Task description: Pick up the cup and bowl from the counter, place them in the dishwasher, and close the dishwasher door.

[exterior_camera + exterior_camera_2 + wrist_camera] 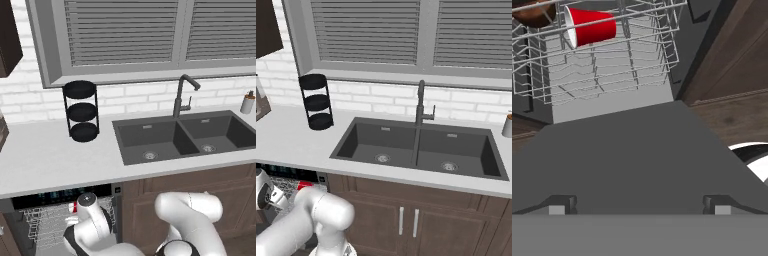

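Right under your hand camera lies the flat dark-grey dishwasher door (627, 160), dropped open and spreading toward you, so closing it looks like the one job left. Your two-finger gripper (639, 207) hovers low over its near edge. Both small dark fingertips (559, 204) sit wide apart at six o'clock with nothing between them, so the jaws are parted and empty.

Look to eleven o'clock in the hand view: the small red plastic cup (589, 26) with its white rim lies on its side in the silver-grey wire rack (602, 70), mouth toward nine o'clock. That's a dropped-in resting pose, I'd say, not a neat stand. At the very top, near eleven, a sliver of the dark-brown round bowl (533, 14) sits just beside the cup, also in the rack.

From the left base view, the dishwasher (60, 196) with its black, blue-lit strip sits under the long light-grey counter (50, 160). A dark double sink (185, 137) is at three o'clock, a black tiered stand (81, 111) at ten, white brick and shuttered windows behind.
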